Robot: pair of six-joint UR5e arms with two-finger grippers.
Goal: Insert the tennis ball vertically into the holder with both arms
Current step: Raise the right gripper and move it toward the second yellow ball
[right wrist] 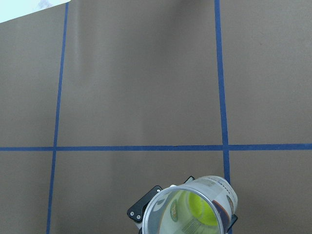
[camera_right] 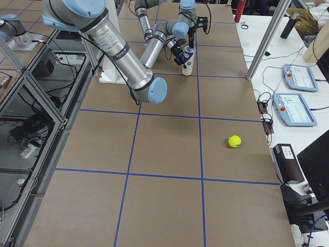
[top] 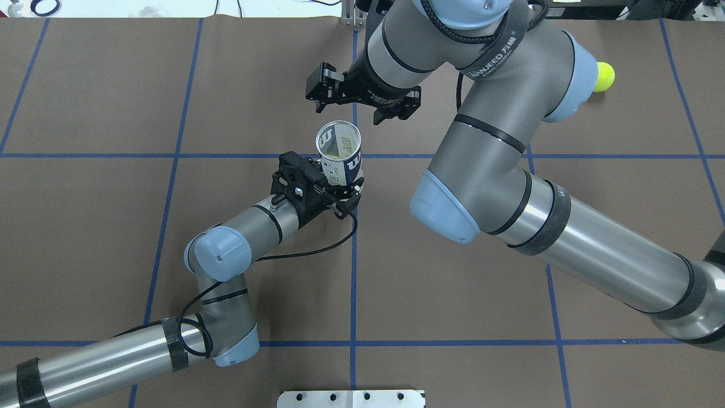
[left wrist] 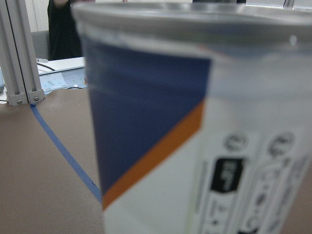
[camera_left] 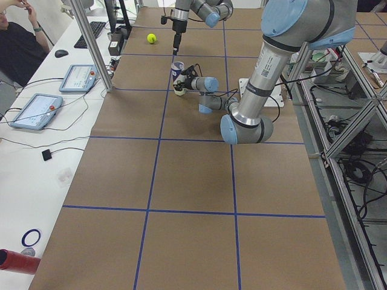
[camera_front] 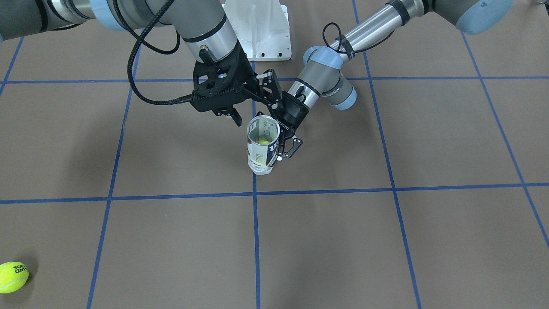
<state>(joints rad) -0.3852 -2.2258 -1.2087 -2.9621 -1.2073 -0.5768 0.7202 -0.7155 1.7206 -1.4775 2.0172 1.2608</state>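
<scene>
Holder [camera_front: 261, 150] being clamped upright on table [camera_front: 386, 240] by left gripper [top: 340, 180] — tennis ball [right wrist: 201, 206] inside | right gripper [top: 362, 107] being held spread, empty, just above | risk: holder being toppled if clipped on retreat
</scene>
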